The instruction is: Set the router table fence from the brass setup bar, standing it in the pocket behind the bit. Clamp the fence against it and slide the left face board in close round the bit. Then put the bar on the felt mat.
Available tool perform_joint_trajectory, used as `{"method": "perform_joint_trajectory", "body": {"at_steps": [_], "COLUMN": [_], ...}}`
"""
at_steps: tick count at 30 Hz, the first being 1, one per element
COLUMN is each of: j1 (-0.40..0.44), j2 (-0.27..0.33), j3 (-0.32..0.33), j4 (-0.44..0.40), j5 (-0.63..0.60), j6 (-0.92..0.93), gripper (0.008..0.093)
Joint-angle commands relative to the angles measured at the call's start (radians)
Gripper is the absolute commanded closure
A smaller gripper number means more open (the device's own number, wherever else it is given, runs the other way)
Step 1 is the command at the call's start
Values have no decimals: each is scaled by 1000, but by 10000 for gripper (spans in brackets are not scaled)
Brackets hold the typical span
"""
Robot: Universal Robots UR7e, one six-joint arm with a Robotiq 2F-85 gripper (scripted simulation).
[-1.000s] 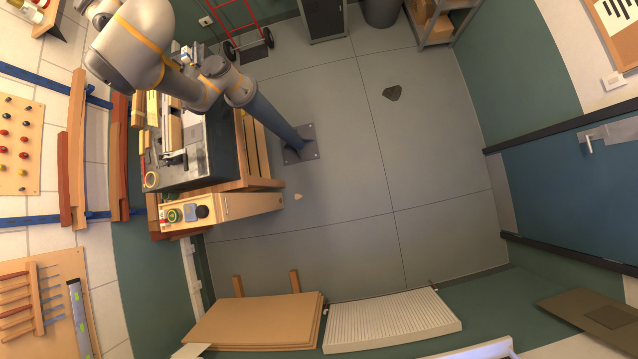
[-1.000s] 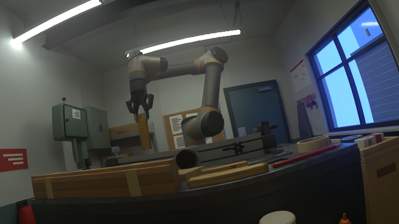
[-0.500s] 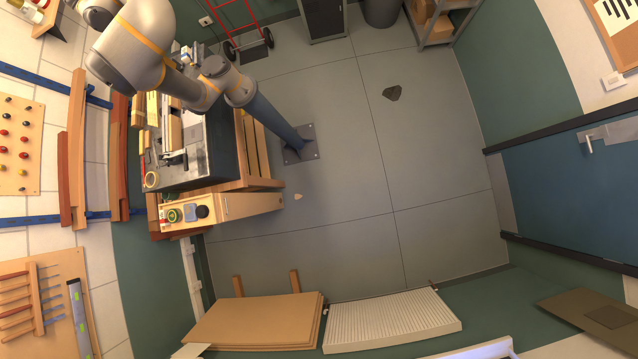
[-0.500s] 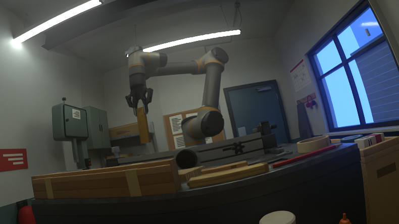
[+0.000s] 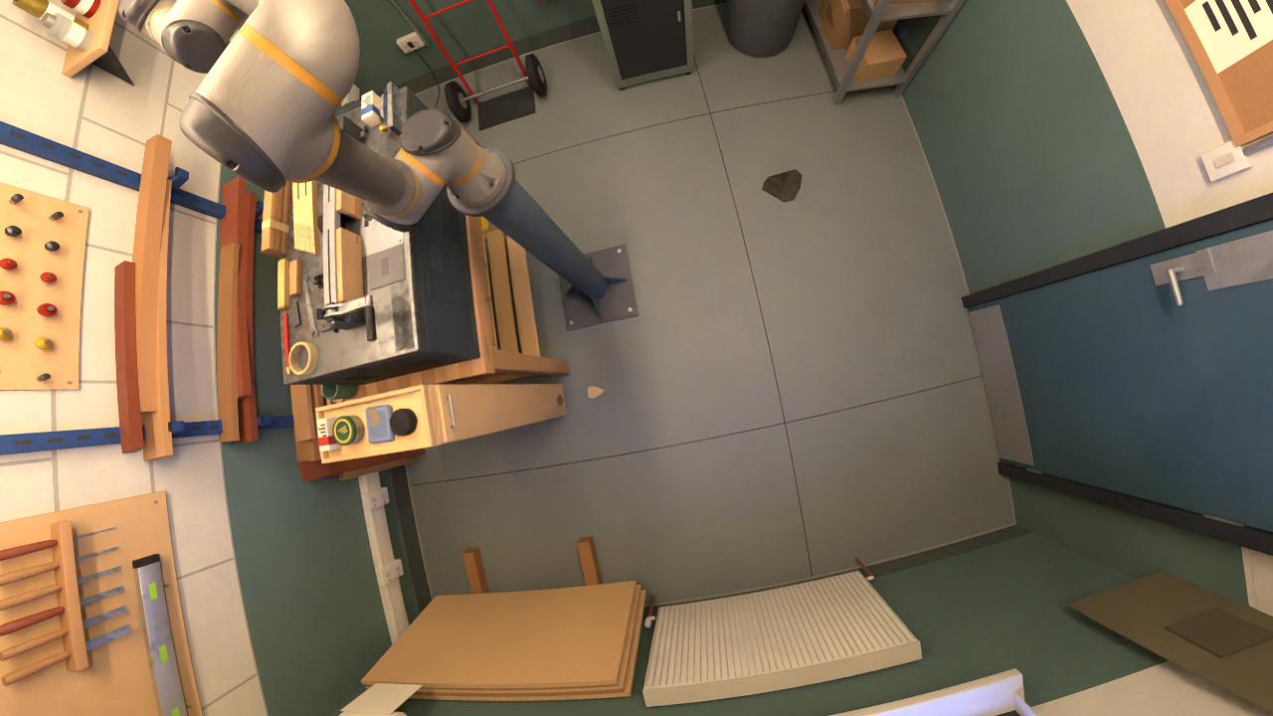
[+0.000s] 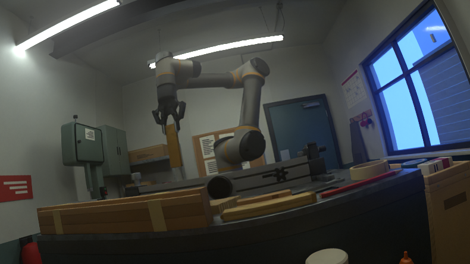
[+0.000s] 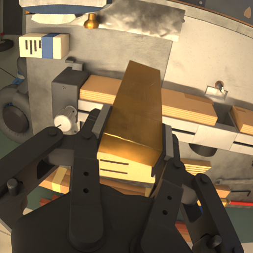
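Note:
High above the router table (image 5: 365,294), my gripper (image 6: 170,128) has its fingers clamped on either side of the top of the brass setup bar (image 7: 136,115), which hangs upright below it (image 6: 173,144). Beneath the bar the fence (image 7: 157,122) runs across the table with its wooden face boards: one long board (image 7: 147,103) directly below and a second (image 7: 242,119) at the right. Between them a gap opens near the router bit (image 7: 220,85) and a pale rectangular pocket (image 7: 215,92) beside it. A white clamp knob (image 7: 65,119) sits at the fence's left end.
The grey table top carries a stack of wooden boards (image 6: 125,210), a tape roll (image 6: 368,169) and a red pencil (image 6: 360,184) near its front edge. A white and blue box (image 7: 44,45) and a small brass knob (image 7: 91,21) lie at the far end.

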Motion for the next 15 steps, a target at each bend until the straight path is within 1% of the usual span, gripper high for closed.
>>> {"method": "perform_joint_trajectory", "body": {"at_steps": [1,5,10,13,15], "j1": [29,166,352,427,454], "j2": [-5,-6,21,41,49], "j3": [-1,0,-16,-28,-33], "j4": [-1,0,-11,-19,-22], "j5": [2,2,1,1,0], "j6": [17,112,243,297,316], "gripper": [934,934,934,934,934]}}
